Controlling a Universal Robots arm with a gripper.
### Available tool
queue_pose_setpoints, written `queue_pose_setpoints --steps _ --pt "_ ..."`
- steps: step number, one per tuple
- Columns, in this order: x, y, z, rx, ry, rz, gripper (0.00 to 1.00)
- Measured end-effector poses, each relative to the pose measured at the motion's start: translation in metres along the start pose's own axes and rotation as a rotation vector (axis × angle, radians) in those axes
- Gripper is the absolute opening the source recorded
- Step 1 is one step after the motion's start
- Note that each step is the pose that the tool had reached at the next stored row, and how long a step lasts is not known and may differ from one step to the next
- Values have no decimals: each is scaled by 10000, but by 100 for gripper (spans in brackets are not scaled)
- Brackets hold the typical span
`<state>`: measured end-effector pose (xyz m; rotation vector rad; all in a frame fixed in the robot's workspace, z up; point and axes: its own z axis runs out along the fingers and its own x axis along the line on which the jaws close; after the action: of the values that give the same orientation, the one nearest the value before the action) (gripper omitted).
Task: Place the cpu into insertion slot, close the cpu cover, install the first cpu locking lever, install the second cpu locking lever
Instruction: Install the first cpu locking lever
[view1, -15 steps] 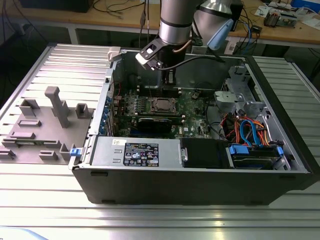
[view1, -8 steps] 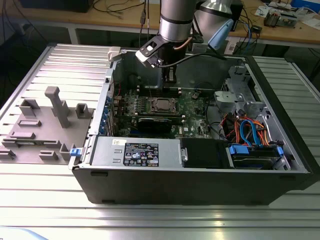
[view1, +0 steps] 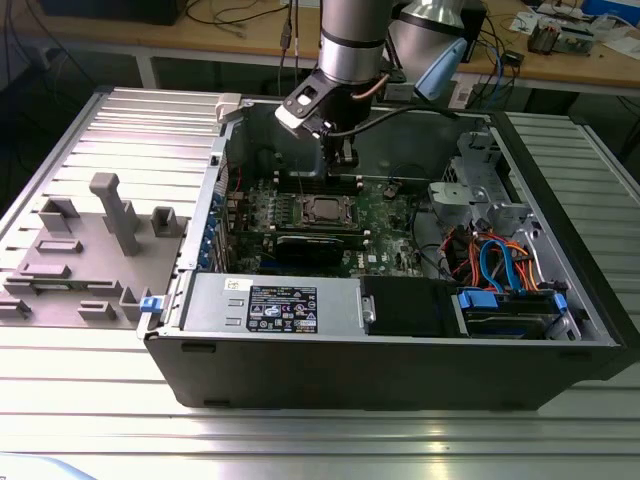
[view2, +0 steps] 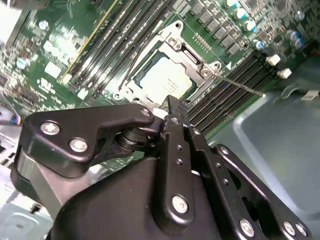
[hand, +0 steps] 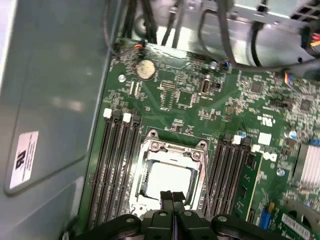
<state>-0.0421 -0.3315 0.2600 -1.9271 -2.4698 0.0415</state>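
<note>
The cpu lies in the insertion slot on the green motherboard, its pale face showing through the window of the cpu cover, which lies flat over it. A thin locking lever juts out from one corner of the socket over the memory slots. Another thin lever runs along the opposite side. My gripper hangs just above the socket's edge. Its black fingertips are pressed together and shut, holding nothing.
Black memory slots flank the socket on both sides. A long black card lies in front of it, then the power supply. Coloured cables fill the case's right. The case wall stands close by. A grey fixture sits outside.
</note>
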Motion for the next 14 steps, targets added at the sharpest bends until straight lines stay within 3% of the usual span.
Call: queue_pose_setpoints --steps 6,14 --pt "0 0 0 -17 -44 -1672 11" --pt "0 0 0 -33 -92 -3518 11"
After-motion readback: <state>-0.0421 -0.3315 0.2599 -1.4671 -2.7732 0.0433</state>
